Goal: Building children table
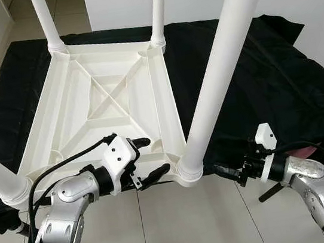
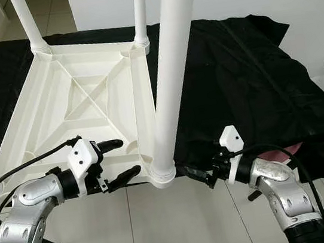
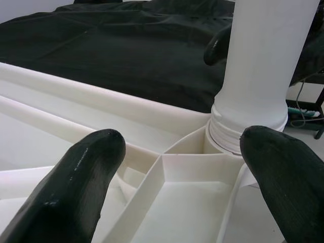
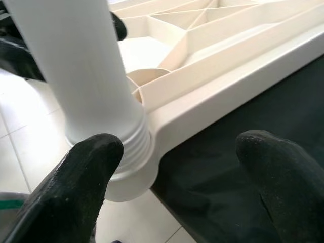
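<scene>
Clearly both sets of jaws stand wide apart and grip nothing. The left gripper (image 1: 149, 158) hangs over the near rim of the upturned white children table (image 1: 110, 98), its lower finger just beside the corner socket. The right gripper (image 2: 198, 175) sits near that same corner from the other side, beside the near right leg (image 1: 215, 71). The ribbed underside faces up on a black cloth (image 1: 264, 77) spread over the work table (image 1: 181, 215), with 4 white legs rising from its corners.
</scene>
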Motion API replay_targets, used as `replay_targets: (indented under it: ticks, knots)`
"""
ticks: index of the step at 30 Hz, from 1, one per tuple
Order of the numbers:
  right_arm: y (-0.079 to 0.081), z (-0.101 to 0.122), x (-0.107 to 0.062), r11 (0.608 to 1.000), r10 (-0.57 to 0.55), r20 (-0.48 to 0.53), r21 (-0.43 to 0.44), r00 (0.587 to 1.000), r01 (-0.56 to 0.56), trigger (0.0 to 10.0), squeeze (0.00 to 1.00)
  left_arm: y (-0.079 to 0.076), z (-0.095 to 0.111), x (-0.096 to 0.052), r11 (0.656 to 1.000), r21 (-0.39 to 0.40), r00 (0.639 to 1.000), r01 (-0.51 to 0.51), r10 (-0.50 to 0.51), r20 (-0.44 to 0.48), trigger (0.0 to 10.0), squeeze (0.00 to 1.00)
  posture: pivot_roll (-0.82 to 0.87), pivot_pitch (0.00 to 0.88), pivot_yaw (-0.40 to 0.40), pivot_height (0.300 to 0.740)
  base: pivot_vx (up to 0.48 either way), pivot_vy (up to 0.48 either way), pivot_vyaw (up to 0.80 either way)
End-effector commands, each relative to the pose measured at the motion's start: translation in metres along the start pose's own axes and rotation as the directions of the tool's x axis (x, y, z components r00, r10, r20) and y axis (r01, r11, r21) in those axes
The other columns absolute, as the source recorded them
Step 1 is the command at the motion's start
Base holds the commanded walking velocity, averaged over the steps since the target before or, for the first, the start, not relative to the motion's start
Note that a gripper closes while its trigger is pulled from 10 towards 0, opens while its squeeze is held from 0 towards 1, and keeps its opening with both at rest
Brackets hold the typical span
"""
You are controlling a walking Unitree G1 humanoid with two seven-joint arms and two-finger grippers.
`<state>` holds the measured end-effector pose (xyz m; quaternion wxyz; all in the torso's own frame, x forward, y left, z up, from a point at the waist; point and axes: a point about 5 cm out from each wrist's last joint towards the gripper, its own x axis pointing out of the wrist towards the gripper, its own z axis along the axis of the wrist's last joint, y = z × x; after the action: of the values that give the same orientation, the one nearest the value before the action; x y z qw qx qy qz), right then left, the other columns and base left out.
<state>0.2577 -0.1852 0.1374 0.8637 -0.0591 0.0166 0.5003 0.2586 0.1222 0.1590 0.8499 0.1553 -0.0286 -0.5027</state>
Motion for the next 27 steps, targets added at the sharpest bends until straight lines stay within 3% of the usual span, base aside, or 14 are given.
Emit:
replay_targets:
  ticks: [1,8,14,16,20,27]
  knots:
    - [0.003,0.004,0.000,0.999,0.049,0.003,-0.006,0.999,-0.049,10.0,0.00,0.002,-0.002,-0.002,0.996,-0.008,0.996,-0.089,0.089,-0.017,10.0,0.00,0.04,0.064,-0.077,0.740,0.000,0.000,0.00]
    - [0.007,0.009,-0.006,0.988,0.154,-0.013,0.024,0.988,-0.153,10.0,0.00,-0.001,-0.003,-0.009,0.997,-0.019,0.996,-0.081,0.080,-0.043,10.0,0.00,0.06,0.059,-0.068,0.740,0.000,0.000,0.00]
    - [0.011,0.014,0.000,0.983,0.183,0.013,0.017,0.983,-0.183,10.0,0.00,-0.002,-0.005,-0.014,0.998,-0.025,0.996,-0.066,0.064,-0.070,10.0,0.00,0.06,0.053,-0.064,0.740,0.000,0.000,0.00]
    - [0.013,0.013,0.013,0.980,0.199,0.033,0.015,0.980,-0.199,10.0,0.00,-0.004,-0.005,-0.015,0.998,-0.040,0.996,-0.049,0.046,-0.073,10.0,0.00,0.06,0.055,-0.066,0.740,0.000,0.000,0.00]
    - [0.014,0.012,0.020,0.979,0.201,0.039,0.013,0.979,-0.202,10.0,0.00,-0.005,-0.005,-0.015,0.998,-0.036,0.996,-0.047,0.044,-0.080,10.0,0.00,0.06,0.055,-0.066,0.740,0.000,0.000,0.00]
    - [0.011,0.009,0.054,0.997,0.068,0.116,0.018,0.991,-0.071,10.0,0.00,-0.010,-0.005,-0.010,0.997,-0.048,0.996,-0.055,0.052,-0.073,10.0,0.00,0.08,0.053,-0.088,0.740,0.000,0.000,0.00]
